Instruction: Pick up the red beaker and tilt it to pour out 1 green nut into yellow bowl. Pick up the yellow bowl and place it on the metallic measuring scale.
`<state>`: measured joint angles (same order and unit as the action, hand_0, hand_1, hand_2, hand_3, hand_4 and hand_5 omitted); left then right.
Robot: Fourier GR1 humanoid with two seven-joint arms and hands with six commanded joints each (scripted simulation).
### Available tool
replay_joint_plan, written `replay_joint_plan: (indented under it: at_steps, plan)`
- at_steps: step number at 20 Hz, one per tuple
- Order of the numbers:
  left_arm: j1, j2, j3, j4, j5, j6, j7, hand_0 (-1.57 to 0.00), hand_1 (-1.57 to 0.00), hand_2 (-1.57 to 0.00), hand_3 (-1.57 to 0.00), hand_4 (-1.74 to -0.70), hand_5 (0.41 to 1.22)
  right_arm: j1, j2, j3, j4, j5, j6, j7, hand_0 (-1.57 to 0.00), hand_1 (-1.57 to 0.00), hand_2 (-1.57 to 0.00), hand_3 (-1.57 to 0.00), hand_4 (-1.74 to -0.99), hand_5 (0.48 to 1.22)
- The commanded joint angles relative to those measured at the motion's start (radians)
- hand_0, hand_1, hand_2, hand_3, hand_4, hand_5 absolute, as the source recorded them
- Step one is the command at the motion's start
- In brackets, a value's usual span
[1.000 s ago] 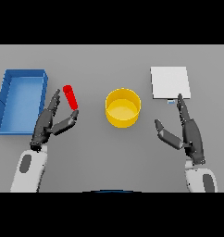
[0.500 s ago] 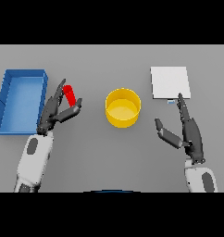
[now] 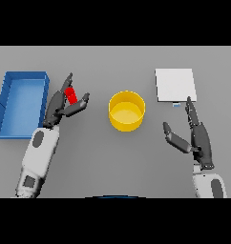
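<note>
The red beaker (image 3: 70, 95) stands on the grey table left of centre, partly hidden by my left hand (image 3: 60, 106). The left hand is open, with fingers on the beaker's left side and the thumb reaching under its right side, not closed on it. The yellow bowl (image 3: 127, 111) sits at the table's middle, apart from both hands. The metallic measuring scale (image 3: 175, 85) is a pale square plate at the back right. My right hand (image 3: 197, 135) is open and empty, below the scale and right of the bowl. No green nut shows.
A blue open tray (image 3: 22, 102) lies at the far left, just beside my left forearm.
My left hand has moved up and forward to the red beaker, and now brackets it between fingers and thumb. The right hand has not moved.
</note>
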<state>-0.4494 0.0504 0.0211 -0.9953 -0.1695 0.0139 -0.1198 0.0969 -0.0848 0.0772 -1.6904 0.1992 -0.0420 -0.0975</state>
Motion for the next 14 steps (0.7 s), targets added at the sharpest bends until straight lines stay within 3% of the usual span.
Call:
replay_joint_plan:
  at_steps: [1,4,5,7,9,12,14]
  plan:
    - [-0.005,-0.004,0.003,0.015,-0.001,0.004,-0.013,0.00,0.00,0.00,0.00,-1.32,0.692,-0.004,0.000,0.004,0.000,0.006,0.000,0.009,0.00,0.00,0.00,0.00,-1.264,0.640]
    - [-0.038,-0.008,0.030,0.062,0.017,0.009,-0.033,0.00,0.00,0.00,0.00,-1.35,0.704,-0.007,-0.007,0.002,-0.012,0.007,0.000,0.021,0.00,0.00,0.00,0.00,-1.261,0.641]
    - [-0.049,-0.015,0.043,0.077,0.029,0.014,-0.046,0.00,-0.03,-0.07,-0.03,-1.38,0.724,0.000,-0.004,0.007,-0.006,0.011,0.001,0.018,0.00,0.00,0.00,0.00,-1.259,0.642]
    - [-0.052,-0.024,0.064,0.097,0.046,0.025,-0.055,-0.29,-0.33,-0.36,-0.29,-1.45,0.783,0.010,-0.007,0.006,-0.009,0.015,-0.001,0.003,0.00,0.00,0.00,0.00,-1.258,0.644]
    - [-0.079,-0.030,0.066,0.125,0.030,0.057,-0.042,-0.66,-0.70,-0.73,-0.72,-1.50,0.941,0.009,-0.001,0.012,-0.005,0.022,-0.005,0.009,0.00,0.00,0.00,0.00,-1.255,0.644]
    - [-0.094,-0.022,0.043,0.141,0.013,0.053,-0.056,-1.11,-1.12,-1.14,-0.97,-1.60,1.078,0.001,-0.001,0.006,-0.009,0.014,-0.005,0.019,0.00,0.00,0.00,0.00,-1.252,0.644]
    - [-0.093,-0.020,0.029,0.133,0.007,0.055,-0.033,-1.27,-1.29,-1.30,-1.19,-1.54,1.129,0.013,0.004,0.010,-0.014,0.014,-0.006,0.002,0.00,0.00,0.00,0.00,-1.254,0.644]
